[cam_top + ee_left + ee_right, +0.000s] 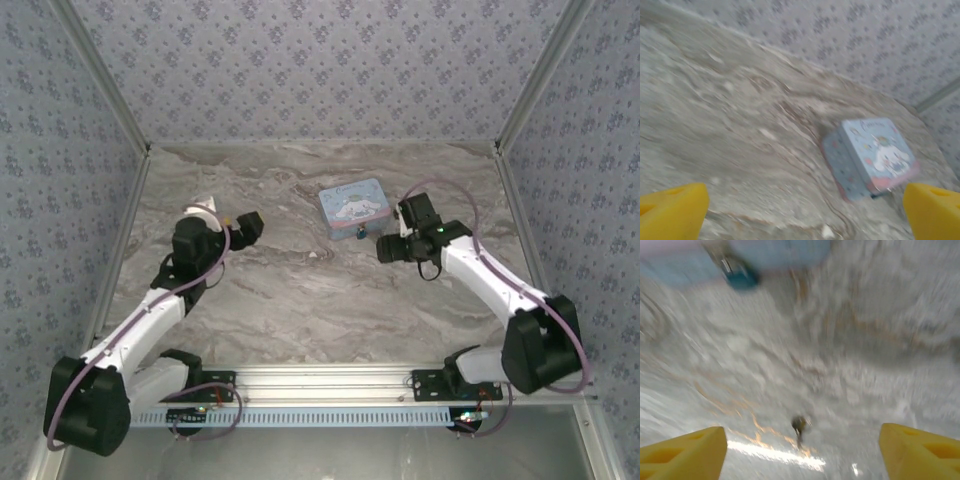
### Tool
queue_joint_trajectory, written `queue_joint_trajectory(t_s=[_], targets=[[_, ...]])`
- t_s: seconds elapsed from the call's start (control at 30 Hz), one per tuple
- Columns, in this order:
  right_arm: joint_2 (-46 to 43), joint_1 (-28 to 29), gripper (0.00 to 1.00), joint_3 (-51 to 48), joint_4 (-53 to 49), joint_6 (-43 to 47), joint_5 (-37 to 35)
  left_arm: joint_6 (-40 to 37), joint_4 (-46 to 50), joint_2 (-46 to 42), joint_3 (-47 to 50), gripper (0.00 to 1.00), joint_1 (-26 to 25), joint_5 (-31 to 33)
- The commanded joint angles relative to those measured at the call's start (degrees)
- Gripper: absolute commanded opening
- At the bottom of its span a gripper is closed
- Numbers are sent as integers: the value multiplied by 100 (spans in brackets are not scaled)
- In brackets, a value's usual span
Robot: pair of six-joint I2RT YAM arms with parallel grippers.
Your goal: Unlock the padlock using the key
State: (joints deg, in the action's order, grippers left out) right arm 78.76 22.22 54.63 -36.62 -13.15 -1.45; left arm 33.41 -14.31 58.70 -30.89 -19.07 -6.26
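Top external view: marbled table (300, 300), walled on three sides by patterned panels (300, 70). Pale blue tin (354, 208) with a white cartoon figure, lying flat right of centre towards the back. Padlock (360, 235), blue, tiny, hanging from the clasp on the tin's near side. Key (321, 254), hidden by the right gripper, on the bare table, right of and nearer than the padlock, apart from it. Left gripper (246, 228) left of centre, pointed towards the tin, well apart from it. Right gripper (389, 248) just right of the padlock, near the tin's near right corner. Left wrist view: left gripper (800, 215), yellow fingertips (672, 210) at the frame's two lower corners, jaws wide apart, nothing between them; tin (870, 157) ahead on the right, blurred. Right wrist view: right gripper (802, 460), yellow fingertips (682, 452) likewise wide apart, holding nothing; key (800, 426) lying on the table between and just ahead of them; padlock (741, 277) farther off at upper left, on the blurred tin (775, 252).
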Motion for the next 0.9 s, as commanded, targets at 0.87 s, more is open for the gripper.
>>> queue_joint_trajectory(t_s=[0.87], targets=[[2015,-263,41,508,-394,616,897,192,-18,492,-391,99,-519,186]])
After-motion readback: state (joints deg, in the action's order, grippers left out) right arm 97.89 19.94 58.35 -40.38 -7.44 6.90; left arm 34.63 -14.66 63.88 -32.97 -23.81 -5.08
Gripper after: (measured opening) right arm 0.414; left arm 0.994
